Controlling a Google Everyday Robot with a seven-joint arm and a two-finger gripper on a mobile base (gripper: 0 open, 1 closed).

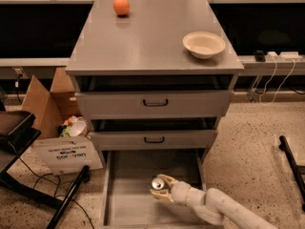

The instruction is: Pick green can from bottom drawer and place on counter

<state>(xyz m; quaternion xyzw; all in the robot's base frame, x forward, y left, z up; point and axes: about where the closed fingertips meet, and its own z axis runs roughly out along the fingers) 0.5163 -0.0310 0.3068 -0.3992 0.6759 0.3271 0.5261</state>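
Observation:
The bottom drawer (128,202) is pulled open under the two upper drawers. The green can (157,183) is held above it near the middle, its silver top showing. My gripper (159,188) reaches in from the lower right on its white arm, and its pale fingers (156,195) sit around the can. The counter (147,35) is the broad grey top of the cabinet above.
An orange (121,5) lies at the counter's far left and a cream bowl (204,44) at its right. The two upper drawers (155,103) stand slightly open. A cardboard box (50,123) and black frame stand on the floor to the left.

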